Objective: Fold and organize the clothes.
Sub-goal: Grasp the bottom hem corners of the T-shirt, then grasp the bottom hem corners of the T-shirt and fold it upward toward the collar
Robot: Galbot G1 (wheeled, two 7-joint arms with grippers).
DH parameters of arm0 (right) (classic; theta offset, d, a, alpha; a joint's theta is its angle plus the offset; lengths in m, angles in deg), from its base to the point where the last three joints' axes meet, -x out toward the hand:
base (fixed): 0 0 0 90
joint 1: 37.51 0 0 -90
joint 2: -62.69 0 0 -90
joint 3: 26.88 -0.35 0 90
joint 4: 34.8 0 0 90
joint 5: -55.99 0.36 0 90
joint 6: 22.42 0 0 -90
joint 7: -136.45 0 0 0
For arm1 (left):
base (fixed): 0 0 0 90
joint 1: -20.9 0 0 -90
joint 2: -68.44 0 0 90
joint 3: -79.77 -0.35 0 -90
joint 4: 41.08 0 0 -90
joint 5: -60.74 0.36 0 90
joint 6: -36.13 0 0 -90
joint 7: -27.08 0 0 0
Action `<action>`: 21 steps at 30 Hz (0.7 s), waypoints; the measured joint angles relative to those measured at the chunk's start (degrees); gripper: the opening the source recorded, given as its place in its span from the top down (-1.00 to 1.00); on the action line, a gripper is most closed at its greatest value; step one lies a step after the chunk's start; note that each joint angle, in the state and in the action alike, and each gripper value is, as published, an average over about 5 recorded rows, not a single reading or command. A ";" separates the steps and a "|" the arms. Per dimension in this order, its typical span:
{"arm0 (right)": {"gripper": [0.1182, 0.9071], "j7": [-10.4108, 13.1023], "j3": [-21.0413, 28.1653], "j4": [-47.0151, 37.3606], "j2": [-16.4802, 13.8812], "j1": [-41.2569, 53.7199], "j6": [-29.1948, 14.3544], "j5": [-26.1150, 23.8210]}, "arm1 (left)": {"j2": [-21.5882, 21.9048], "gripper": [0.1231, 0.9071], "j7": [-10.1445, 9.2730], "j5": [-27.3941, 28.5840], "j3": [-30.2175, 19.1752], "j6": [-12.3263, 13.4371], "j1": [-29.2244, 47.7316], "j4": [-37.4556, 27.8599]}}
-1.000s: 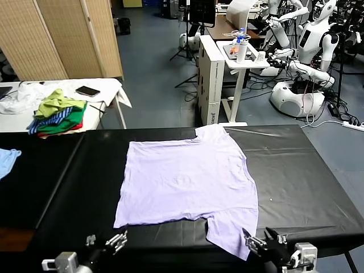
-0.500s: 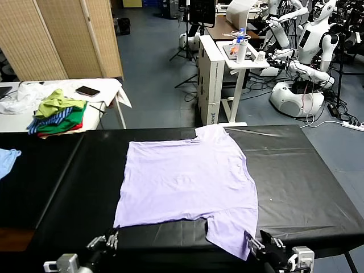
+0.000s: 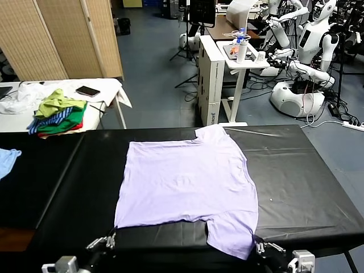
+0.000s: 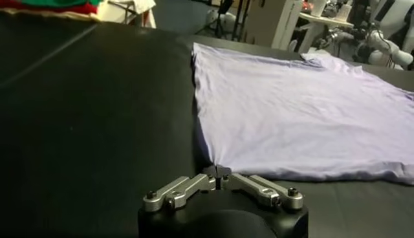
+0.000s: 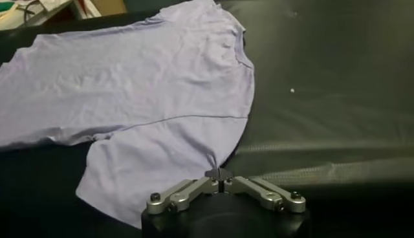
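The pale lavender T-shirt lies spread flat on the black table, one sleeve pointing to the far side and the other hanging toward the near edge. My left gripper is at the shirt's near left corner. In the left wrist view this gripper is shut on the corner of the T-shirt. My right gripper is at the near right sleeve. The right wrist view shows it shut on a pinch of the T-shirt's sleeve edge.
A pile of green, yellow, striped and red garments and a phone lie on a white side table at the far left. A light blue garment lies at the table's left edge. A white stand and other robots stand behind.
Both grippers were open at the shirt's near edge; the right has moved a little, and both have shut on the fabric, the left at the corner, the right at the sleeve.
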 joint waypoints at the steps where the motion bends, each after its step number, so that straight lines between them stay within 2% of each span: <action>1: 0.95 -0.07 0.03 0.15 0.00 -0.23 -0.08 0.01 | -0.09 0.95 -0.17 0.01 0.38 0.07 -0.57 0.43; 5: 0.95 -1.49 -0.01 0.55 -0.12 -0.48 -1.87 0.18 | -0.51 0.95 -0.42 -0.01 2.05 0.57 -2.99 2.17; 10: 0.95 -3.85 -0.81 -0.09 -1.39 1.82 -6.92 1.87 | -1.19 0.95 -0.35 -0.04 3.87 1.54 -5.48 3.58; 14: 0.95 -3.94 -0.59 -1.89 -3.00 6.81 -9.81 3.84 | -1.78 0.95 -0.02 0.35 4.10 2.94 -5.77 3.91; 21: 0.95 -3.22 1.84 -8.77 -5.54 17.63 -11.84 4.50 | -2.73 0.95 1.48 3.45 2.28 6.61 -2.12 2.01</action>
